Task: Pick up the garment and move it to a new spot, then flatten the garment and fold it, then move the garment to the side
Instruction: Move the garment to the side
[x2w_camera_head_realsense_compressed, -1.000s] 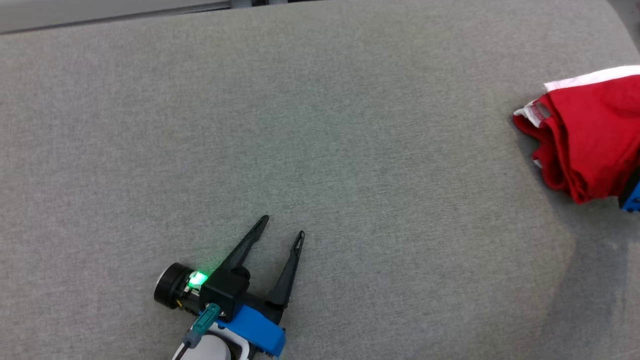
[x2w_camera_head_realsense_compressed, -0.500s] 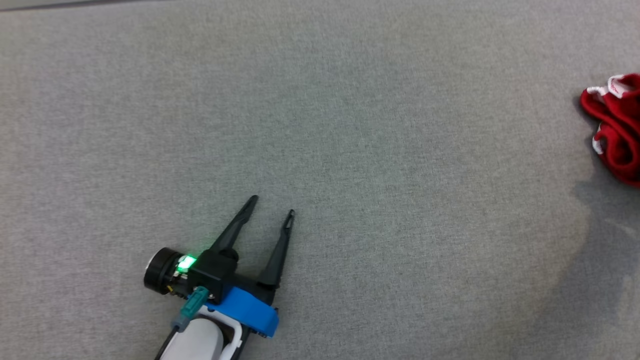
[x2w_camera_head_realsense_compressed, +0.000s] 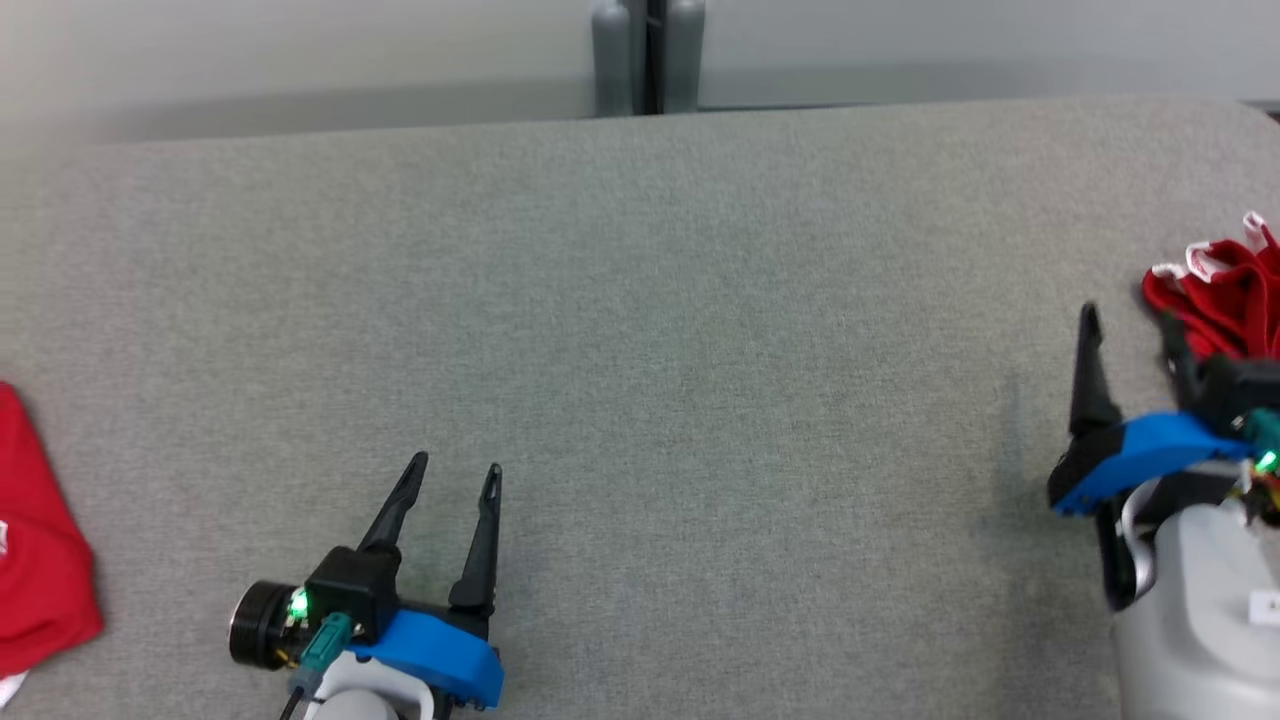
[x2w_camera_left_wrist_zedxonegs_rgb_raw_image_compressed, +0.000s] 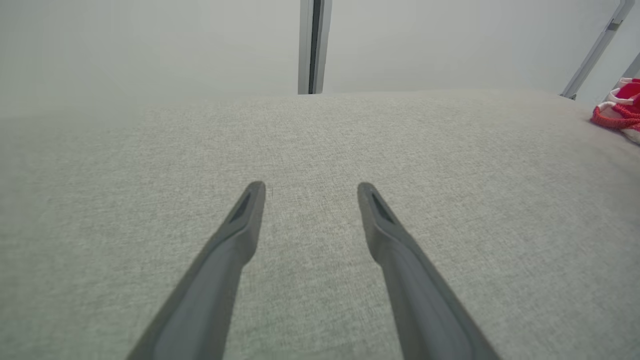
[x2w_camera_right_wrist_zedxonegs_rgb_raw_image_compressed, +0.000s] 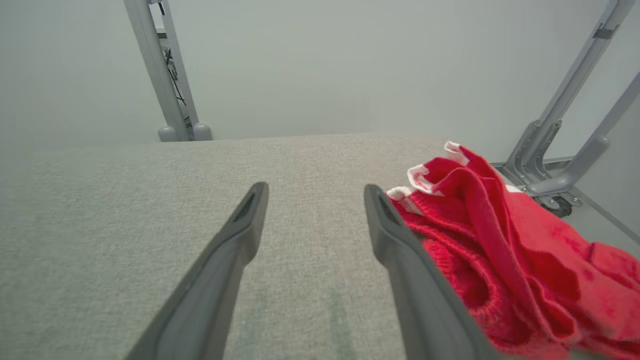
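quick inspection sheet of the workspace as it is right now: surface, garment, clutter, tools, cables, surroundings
surface: grey woven fabric surface, flat, bare in the middle
job's things: red knitted garment with white trim, bunched at the right edge, not flattened
clutter: second red cloth at the left edge, partly cut off
tools: left tool open, empty, over bare fabric; right tool open, empty, beside the garment, contact cannot be told
cables: short cable with teal plug at the left wrist
surroundings: grey metal post behind the far edge, pale wall, grey frame struts on the right
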